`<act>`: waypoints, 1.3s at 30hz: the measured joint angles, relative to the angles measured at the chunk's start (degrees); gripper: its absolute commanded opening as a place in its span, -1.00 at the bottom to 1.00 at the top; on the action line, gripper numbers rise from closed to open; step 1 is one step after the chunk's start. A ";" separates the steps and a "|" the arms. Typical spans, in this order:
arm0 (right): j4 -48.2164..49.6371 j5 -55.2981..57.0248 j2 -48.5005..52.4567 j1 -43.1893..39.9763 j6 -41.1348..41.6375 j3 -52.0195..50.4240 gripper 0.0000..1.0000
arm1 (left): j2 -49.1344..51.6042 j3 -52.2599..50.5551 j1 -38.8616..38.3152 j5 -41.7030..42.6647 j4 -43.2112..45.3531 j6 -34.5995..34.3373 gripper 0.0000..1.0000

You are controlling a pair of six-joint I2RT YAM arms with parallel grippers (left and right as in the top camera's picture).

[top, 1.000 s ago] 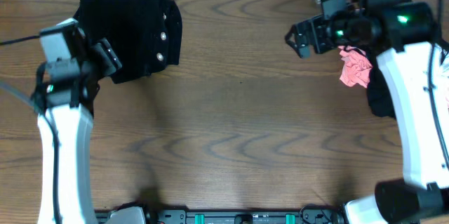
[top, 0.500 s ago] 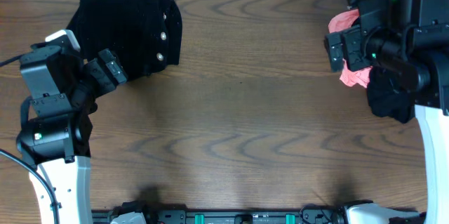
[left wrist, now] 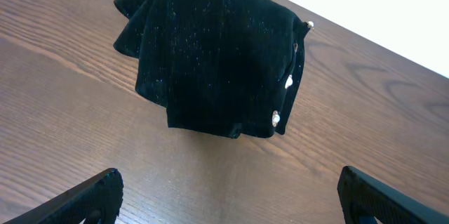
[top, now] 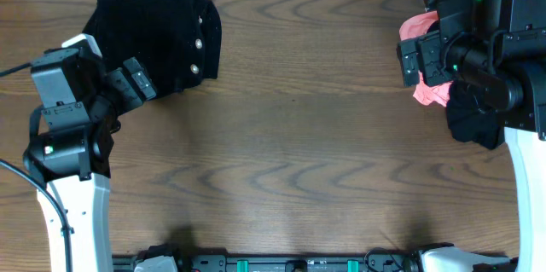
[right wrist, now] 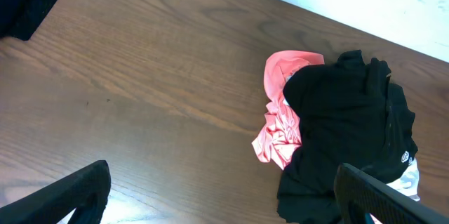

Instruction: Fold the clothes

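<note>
The clothes (top: 162,40) lie folded into a compact black bundle at the table's far left, with small pearly buttons (top: 198,43) along the right edge. In the left wrist view the clothes (left wrist: 210,55) sit ahead of my fingers, apart from them, with the buttons (left wrist: 288,81) on the right side. My left gripper (top: 130,89) hovers just off the bundle's near-left corner, open and empty (left wrist: 229,182). My right gripper (top: 408,60) is at the far right, open and empty (right wrist: 223,175), over the edge of the pink and black pile.
A crumpled pink garment (top: 431,91) (right wrist: 280,129) and a black garment (top: 473,118) (right wrist: 344,126) are piled at the right, partly under my right arm. The table's back edge (left wrist: 393,48) runs just behind the folded bundle.
My left gripper opened fully and drew back slightly from the bundle's edge. My right arm swung right, toward the pink and black pile, then held still.
</note>
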 measured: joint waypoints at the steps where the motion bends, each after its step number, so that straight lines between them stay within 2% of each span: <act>1: -0.02 0.00 0.00 0.00 0.00 0.00 0.99 | 0.17 0.00 0.00 0.00 0.00 0.00 0.96; 8: -0.22 0.26 0.00 0.00 -0.11 0.00 0.99 | 0.68 0.00 0.00 0.00 0.00 0.00 0.96; 15: -4.13 6.03 -1.07 0.00 -2.67 -0.39 0.99 | 0.70 0.00 0.00 0.00 0.00 0.00 0.96; 20: -1.42 7.04 -9.49 -0.48 -3.10 -7.48 0.98 | 0.70 0.00 0.00 0.00 0.00 0.00 0.96; 22: 6.47 6.80 -15.32 -1.51 -3.28 -13.79 0.98 | 0.72 0.00 0.00 0.00 -0.04 0.00 0.96; 25: 24.90 5.77 -24.15 -3.65 -3.48 -26.51 0.98 | 0.72 0.00 0.00 0.00 -0.02 0.00 0.96; 31: 60.00 1.27 -40.37 -6.93 -3.93 -58.71 0.99 | 0.72 -0.02 0.00 0.00 -0.04 0.00 0.96; 34: 69.96 0.17 -48.24 -8.09 -3.96 -73.33 0.99 | 0.72 -0.02 0.00 0.00 -0.02 0.00 0.96; 39: 73.07 -0.55 -60.83 -9.90 -3.96 -88.85 0.99 | 0.72 -0.02 0.00 0.00 -0.02 0.00 0.96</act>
